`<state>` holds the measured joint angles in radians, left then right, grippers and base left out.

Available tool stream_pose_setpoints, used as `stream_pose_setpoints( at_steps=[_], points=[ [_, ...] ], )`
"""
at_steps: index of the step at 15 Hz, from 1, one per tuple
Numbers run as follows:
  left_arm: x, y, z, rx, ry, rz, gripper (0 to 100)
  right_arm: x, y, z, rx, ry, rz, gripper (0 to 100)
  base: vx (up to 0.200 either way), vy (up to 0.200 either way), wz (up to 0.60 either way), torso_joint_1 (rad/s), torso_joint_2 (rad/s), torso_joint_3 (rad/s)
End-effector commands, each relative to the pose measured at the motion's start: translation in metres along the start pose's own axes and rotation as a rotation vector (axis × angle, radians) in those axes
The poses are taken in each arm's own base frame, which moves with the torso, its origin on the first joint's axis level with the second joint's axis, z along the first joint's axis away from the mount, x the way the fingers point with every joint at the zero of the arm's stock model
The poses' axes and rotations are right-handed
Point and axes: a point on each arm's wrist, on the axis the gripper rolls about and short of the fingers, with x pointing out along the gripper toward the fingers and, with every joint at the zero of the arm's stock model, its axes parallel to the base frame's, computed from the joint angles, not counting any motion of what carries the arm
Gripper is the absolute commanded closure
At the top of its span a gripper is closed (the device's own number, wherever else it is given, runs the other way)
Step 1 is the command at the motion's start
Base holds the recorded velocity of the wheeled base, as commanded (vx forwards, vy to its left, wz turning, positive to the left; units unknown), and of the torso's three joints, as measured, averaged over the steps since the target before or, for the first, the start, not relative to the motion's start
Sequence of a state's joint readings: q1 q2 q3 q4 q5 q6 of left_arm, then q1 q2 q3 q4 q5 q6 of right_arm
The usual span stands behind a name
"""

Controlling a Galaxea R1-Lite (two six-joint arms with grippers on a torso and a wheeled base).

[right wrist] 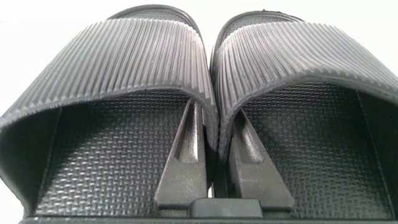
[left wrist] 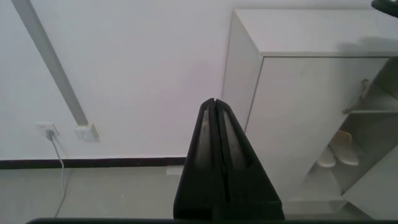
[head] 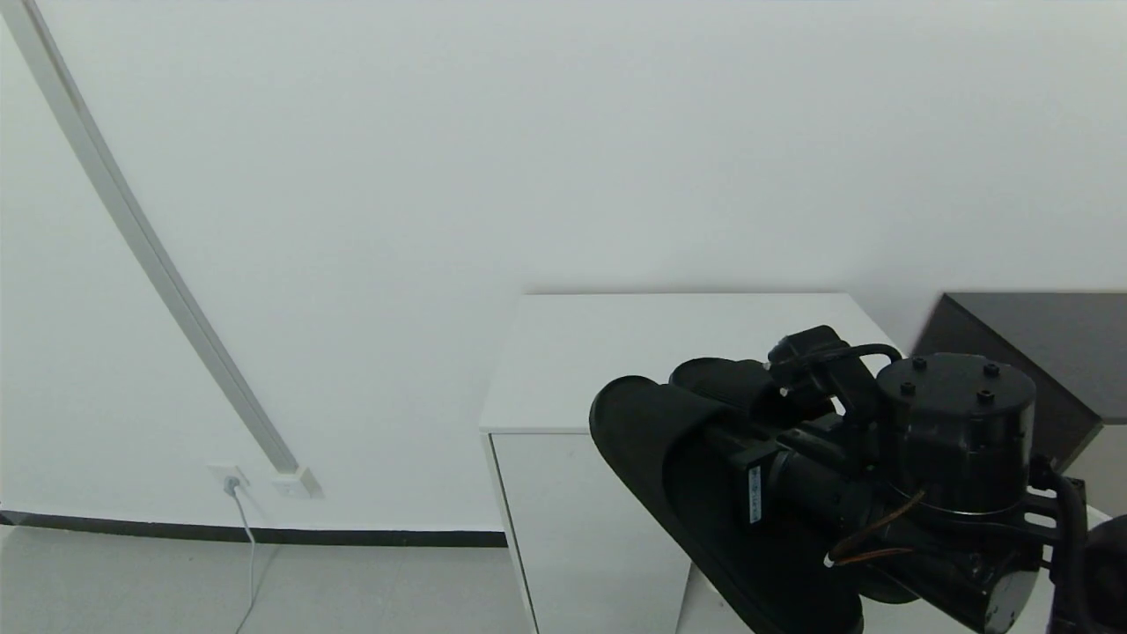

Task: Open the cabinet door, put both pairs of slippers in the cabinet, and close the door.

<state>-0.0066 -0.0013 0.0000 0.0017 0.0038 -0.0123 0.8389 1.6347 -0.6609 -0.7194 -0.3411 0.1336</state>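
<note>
Right gripper (right wrist: 216, 118): one finger sits inside each shoe, pinching the two inner side walls of the black slippers (head: 696, 475) together. That is your only hold.
Black slippers: held in the air, tilted, toes leading, in front of the cabinet (head: 669, 352) at about its top edge.
Left gripper (left wrist: 214, 109): pressed together on nothing, pointing at the wall beside the cabinet.
Cabinet inside: the shelves are exposed and pale slippers (left wrist: 341, 149) lie on a lower one.
Slip risk: the soft walls may slide in the pinch, so a jolt could drop one shoe.
Collision risk: the pair is wide and high. Push in now and the toes probably strike the top panel or a shelf (left wrist: 373, 112) edge.
Crowding risk: aim at a free shelf, or you may shove the pale pair out.
</note>
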Motion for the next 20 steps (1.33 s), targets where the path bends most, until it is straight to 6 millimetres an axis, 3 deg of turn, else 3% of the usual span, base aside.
stream_pose_setpoints(
  at_steps=[1, 14, 20],
  points=[
    [0.0001, 0.0, 0.0, 0.0, 0.001, 0.0, 100, 0.0006, 0.0, -0.0016, -0.002, 0.006, -0.002, 100, -0.2, 0.0, 0.0, 0.002, 0.0, -0.002],
    [0.0001, 0.0, 0.0, 0.0, 0.001, 0.0, 100, -0.0048, 0.0063, -0.0076, -0.016, 0.023, 0.026, 100, -0.015, 0.0, 0.0, -0.001, 0.0, -0.001],
    [0.0001, 0.0, 0.0, 0.0, 0.001, 0.001, 100, -0.005, 0.0076, -0.0067, -0.014, 0.019, 0.029, 100, 0.0, -0.2, 0.0, 0.005, 0.0, 0.002]
  ],
)
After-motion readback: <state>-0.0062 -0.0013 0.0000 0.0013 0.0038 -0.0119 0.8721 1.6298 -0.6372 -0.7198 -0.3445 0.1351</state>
